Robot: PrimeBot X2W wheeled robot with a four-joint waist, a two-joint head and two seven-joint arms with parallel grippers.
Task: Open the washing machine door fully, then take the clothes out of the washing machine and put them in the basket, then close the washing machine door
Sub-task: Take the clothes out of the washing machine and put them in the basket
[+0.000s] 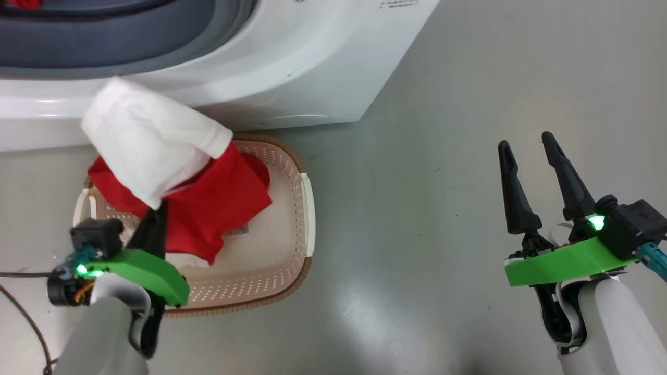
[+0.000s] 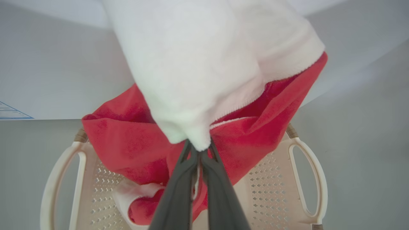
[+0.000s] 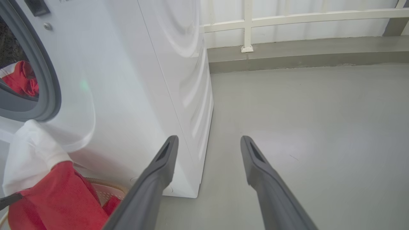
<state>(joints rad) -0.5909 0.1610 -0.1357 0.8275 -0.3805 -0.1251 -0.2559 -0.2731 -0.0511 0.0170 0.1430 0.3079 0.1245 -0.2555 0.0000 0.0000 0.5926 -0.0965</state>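
Left gripper: fingers pressed together, pinching the white end of the clothes; the garment hangs from that pinch above the basket, its red lower folds drooping into the basket's interior. Right gripper: fingers spread wide, nothing between them, touching nothing, held over bare floor well apart from the basket. Clothes: bright red plush with a broad white cuff-like section; the white part is uppermost and rises in front of the washing machine. Basket: on the floor just beside the machine's front base; cream perforated walls, brown rim, white handles on either side. The left wrist view shows the pinch point at close range, with a white fold low in the basket; the right wrist view shows red fabric inside the drum behind the grey rubber ring, and a white railing beyond the machine.
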